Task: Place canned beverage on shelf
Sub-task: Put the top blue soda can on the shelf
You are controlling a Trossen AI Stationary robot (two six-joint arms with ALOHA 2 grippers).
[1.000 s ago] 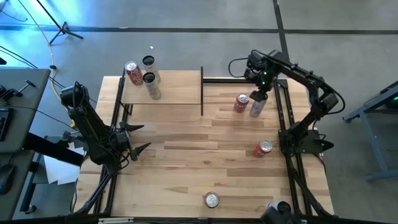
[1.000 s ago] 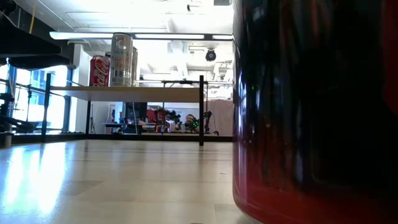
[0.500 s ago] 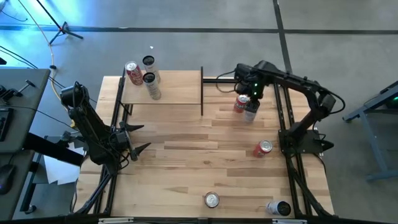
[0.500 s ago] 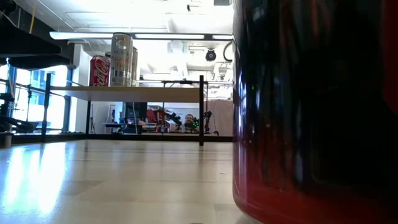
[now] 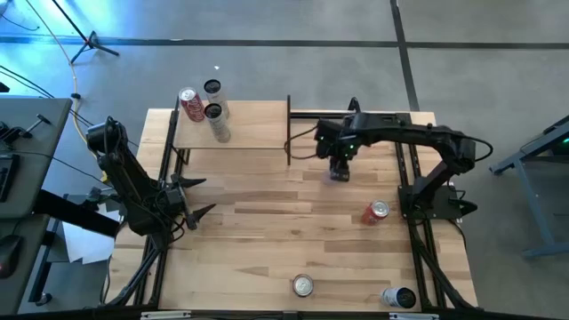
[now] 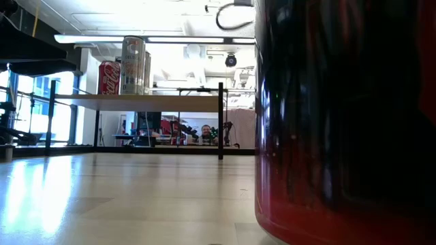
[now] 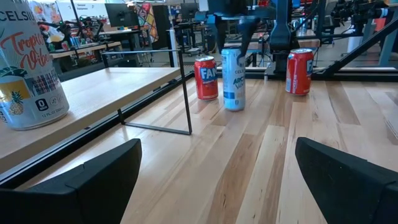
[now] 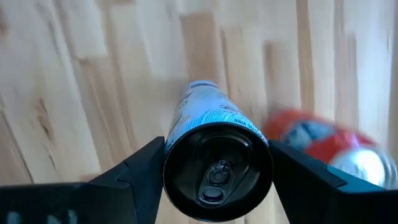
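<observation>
Since the earlier frame, the right arm has swung from the table's far right corner toward the middle, carrying its can along; the red can it stood beside is now hidden under the arm in the high view.

Tabletop (image 5: 267, 231): striped plank surface, both arms at its sides.

Shelf (image 5: 253, 124): pale board on black posts at the far left of the table. Three cans stand at its far left end, among them a red can (image 5: 188, 102) and a tall slim can (image 5: 217, 121).

Left gripper (image 5: 197, 197): parked near the table's left edge, fingers spread wide, holding nothing.

Right gripper (image 5: 339, 165): just right of the shelf's right end, clenched on a pale blue can (image 8: 214, 152) by its upper end, one finger on each side.

Loose cans on the table: a red one (image 5: 376, 212) near the right edge, one (image 5: 303, 285) at the near edge, one (image 5: 399, 298) at the near right corner.

View differences: the left wrist view shows the blue can (image 7: 234, 79) upright with a red can (image 7: 206, 78) just beside it, and whether its base touches the table cannot be told. The low view is half blocked by a dark can (image 6: 340, 116) close to the lens.
</observation>
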